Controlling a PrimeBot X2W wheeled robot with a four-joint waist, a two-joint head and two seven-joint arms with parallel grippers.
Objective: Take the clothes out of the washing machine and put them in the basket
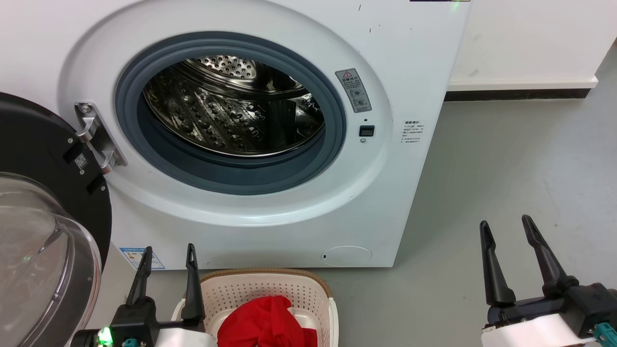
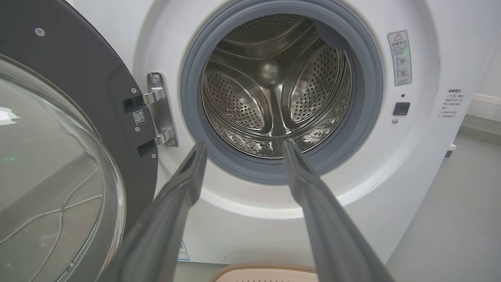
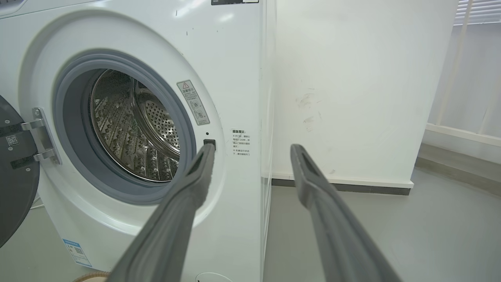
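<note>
Grey floor (image 1: 506, 159) holds the basket (image 1: 270, 289) just below the washing machine (image 1: 289, 217), likely for short transfers. Red clothes (image 1: 262, 325) lie inside it. Left gripper (image 1: 168, 247) and right gripper (image 1: 505, 221) have fingers spread, empty.

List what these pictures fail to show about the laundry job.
1. Head view: the basket runs off the bottom edge and the left hand overlaps its left side, so the red clothes cannot be counted.
2. Every view: the lowest front strip of the drum sits behind the grey gasket.
3. Head view: the print on the warning sticker is too small to read.
</note>
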